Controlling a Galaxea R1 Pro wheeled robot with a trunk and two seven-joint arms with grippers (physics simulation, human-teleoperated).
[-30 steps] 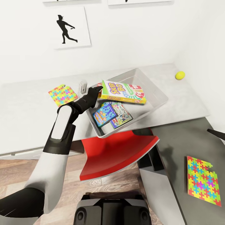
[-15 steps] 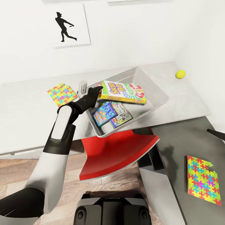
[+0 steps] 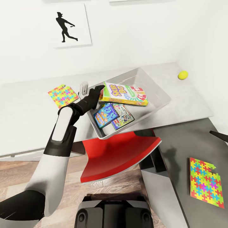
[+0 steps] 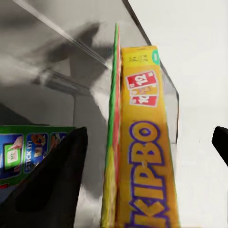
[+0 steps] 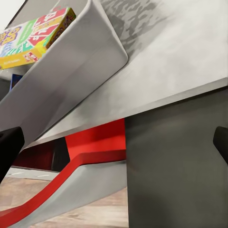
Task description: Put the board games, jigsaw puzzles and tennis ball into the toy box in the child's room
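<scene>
The light-grey toy box stands on the table. Inside it lie a blue board game and a white-green one. The green-red-yellow board game rests tilted over them. My left gripper is open at that box's left end, and in the left wrist view its fingers stand wide apart either side of the box's edge. One jigsaw puzzle lies left of the bin, another on the dark section. The tennis ball sits far right. My right gripper is open and holds nothing.
A red chair is tucked under the table just in front of the bin. A small white object stands by the bin's left corner. The wall with an athlete silhouette picture closes off the back.
The head view has shifted slightly, so the wall picture sits a little higher. The left gripper and the green-red-yellow box have barely moved.
</scene>
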